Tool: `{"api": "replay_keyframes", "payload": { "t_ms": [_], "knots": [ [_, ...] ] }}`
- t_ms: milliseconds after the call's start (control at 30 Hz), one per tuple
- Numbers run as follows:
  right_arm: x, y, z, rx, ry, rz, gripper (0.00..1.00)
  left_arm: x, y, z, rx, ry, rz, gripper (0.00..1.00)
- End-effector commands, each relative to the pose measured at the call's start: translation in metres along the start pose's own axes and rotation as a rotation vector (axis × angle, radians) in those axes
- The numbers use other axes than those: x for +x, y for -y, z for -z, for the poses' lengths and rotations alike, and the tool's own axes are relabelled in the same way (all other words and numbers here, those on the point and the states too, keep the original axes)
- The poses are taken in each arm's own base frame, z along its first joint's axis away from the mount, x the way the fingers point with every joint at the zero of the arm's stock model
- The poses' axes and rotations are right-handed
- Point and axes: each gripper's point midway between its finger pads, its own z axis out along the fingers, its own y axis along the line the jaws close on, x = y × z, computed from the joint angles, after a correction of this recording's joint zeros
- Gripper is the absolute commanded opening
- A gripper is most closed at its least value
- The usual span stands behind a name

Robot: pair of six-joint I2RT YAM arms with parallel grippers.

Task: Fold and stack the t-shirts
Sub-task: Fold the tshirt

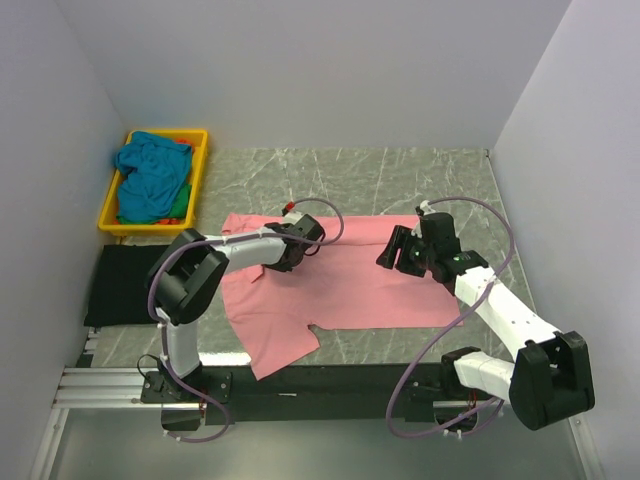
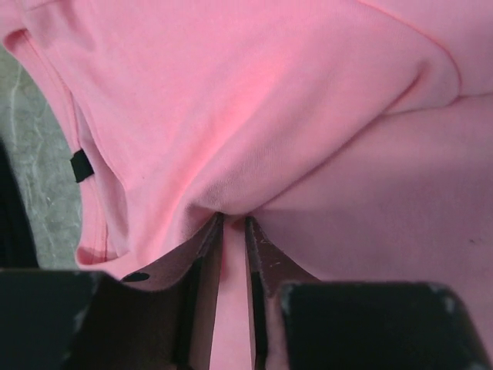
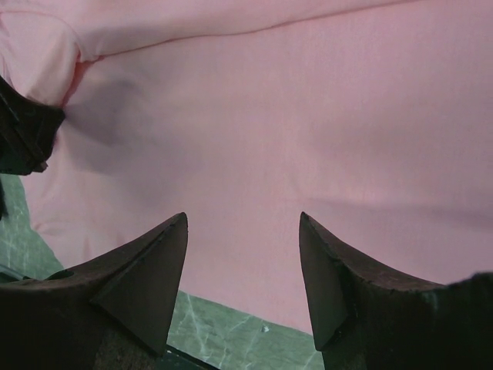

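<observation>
Lying flat across the middle of the marbled grey-green table (image 1: pixel 400 170) is the soft salmon pink t-shirt (image 1: pixel 350 285). A crumpled teal t-shirt (image 1: pixel 150 170) fills the yellow plastic tray (image 1: pixel 199 160) at upper left. In the left wrist view, the left gripper (image 2: pixel 233 221) pinches a puckered ridge of pink knit. In the right wrist view, the right gripper (image 3: pixel 243 231), its dark wedge-shaped fingers spread, hangs over smooth pink cloth.

Top overhead; wrists close, sharing pink t-shirt (image 1: pixel 360 290).
</observation>
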Motion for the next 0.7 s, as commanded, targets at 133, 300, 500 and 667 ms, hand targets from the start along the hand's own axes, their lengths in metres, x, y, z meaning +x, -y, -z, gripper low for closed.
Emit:
{"api": "replay_keyframes", "payload": {
  "t_ms": [133, 300, 500, 667],
  "knots": [
    [-0.002, 0.001, 0.003, 0.005, 0.021, 0.026, 0.66, -0.028, -0.021, -0.004, -0.075, 0.049, 0.01, 0.3],
    [0.0, 0.002, 0.002, 0.009, 0.015, 0.027, 0.66, -0.035, -0.029, -0.008, -0.092, 0.053, 0.016, 0.33],
    [-0.001, 0.003, 0.002, 0.013, 0.016, 0.029, 0.66, -0.044, -0.031, -0.015, -0.089, 0.053, 0.017, 0.38],
    [0.002, 0.006, 0.001, 0.021, 0.008, 0.028, 0.66, -0.055, -0.036, -0.019, -0.093, 0.062, 0.023, 0.44]
  ]
}}
